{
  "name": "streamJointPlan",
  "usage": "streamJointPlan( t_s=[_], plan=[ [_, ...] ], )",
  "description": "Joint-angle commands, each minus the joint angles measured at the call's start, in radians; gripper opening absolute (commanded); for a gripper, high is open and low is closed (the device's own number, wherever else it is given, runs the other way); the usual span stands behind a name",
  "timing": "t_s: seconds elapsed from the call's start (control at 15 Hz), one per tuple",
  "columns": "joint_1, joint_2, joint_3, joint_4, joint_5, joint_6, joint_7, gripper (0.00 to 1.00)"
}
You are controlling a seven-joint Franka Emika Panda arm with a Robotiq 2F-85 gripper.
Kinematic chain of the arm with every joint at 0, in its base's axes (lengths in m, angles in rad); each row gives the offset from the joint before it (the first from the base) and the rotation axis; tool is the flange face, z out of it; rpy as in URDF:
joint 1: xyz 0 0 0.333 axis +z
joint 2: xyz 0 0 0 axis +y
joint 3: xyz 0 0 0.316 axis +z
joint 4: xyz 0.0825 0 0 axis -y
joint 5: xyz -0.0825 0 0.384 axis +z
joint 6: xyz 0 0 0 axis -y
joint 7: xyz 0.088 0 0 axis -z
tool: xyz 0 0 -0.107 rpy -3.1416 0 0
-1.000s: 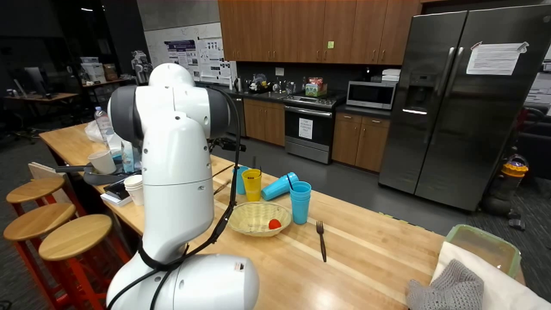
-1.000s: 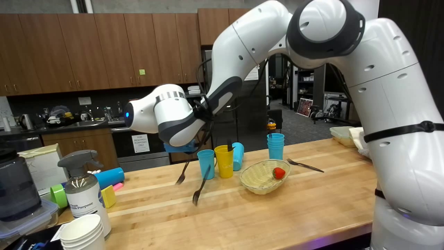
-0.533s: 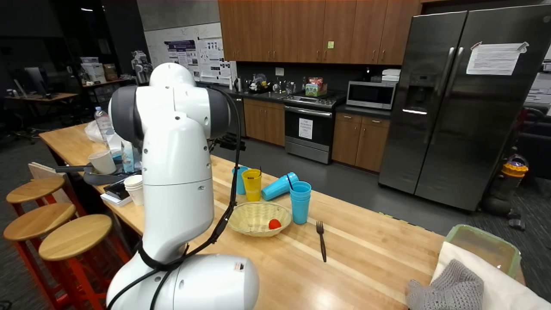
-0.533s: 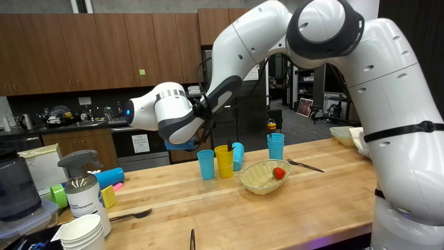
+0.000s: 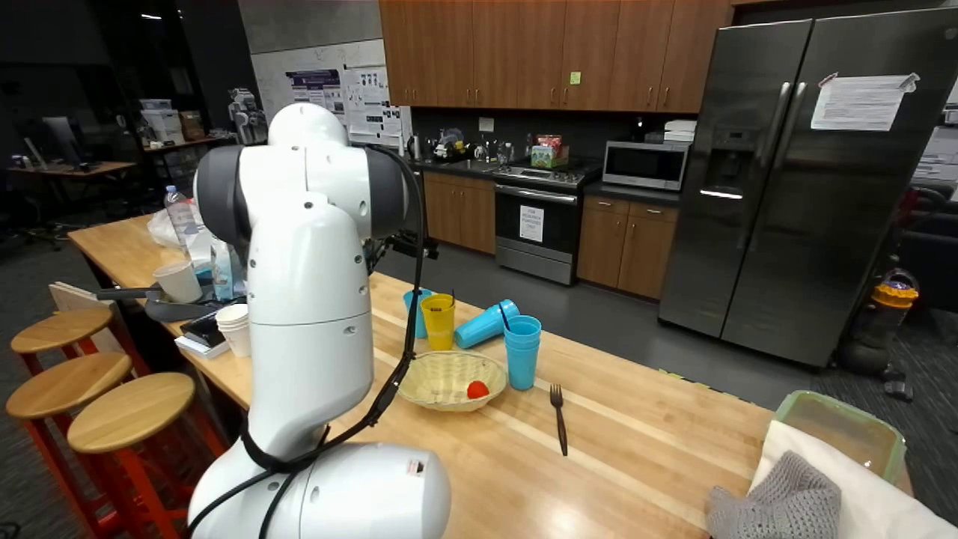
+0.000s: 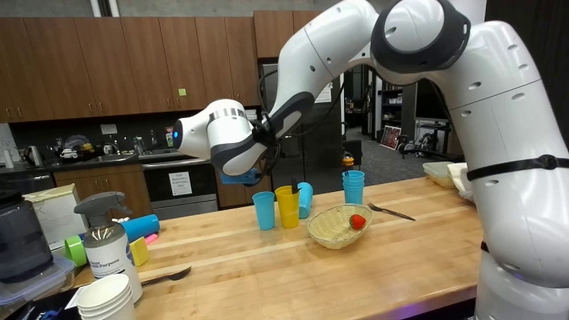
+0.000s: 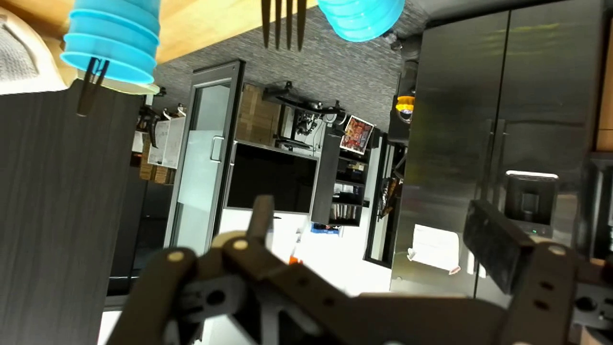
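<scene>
Yellow and probably plastic, the tall cup [image 6: 288, 213] stands on the tabletop [image 6: 275, 284] just beside an upright blue cup [image 6: 265, 212] and seems to hold a dark fork [image 7: 278, 21], tines up. I'd expect the fork to be light, stiff and snappable, best pinched at the neck; the cup thin and slick, better held by its wall. The claw [image 7: 368, 211], spread wide, holds nothing. The tabletop is smooth, pale wood; brown cabinets [image 6: 124, 66] hang beyond.

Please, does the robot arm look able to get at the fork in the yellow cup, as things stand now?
Probably yes: the fingers stand open and empty, and the fork sticks up above the rim of the yellow cup. The arm would likely need to come lower.
</scene>
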Motion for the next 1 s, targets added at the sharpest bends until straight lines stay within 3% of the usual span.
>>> streamJointPlan(
  t_s=[0.0,0.07,0.93],
  plan=[
    [-0.076,-0.154,0.016,-0.116,0.103,0.095,-0.160,1.00],
    [-0.029,-0.038,0.001,-0.017,0.049,0.027,-0.075,1.00],
    [-0.022,-0.015,0.006,-0.016,0.057,0.054,-0.108,1.00]
  ],
)
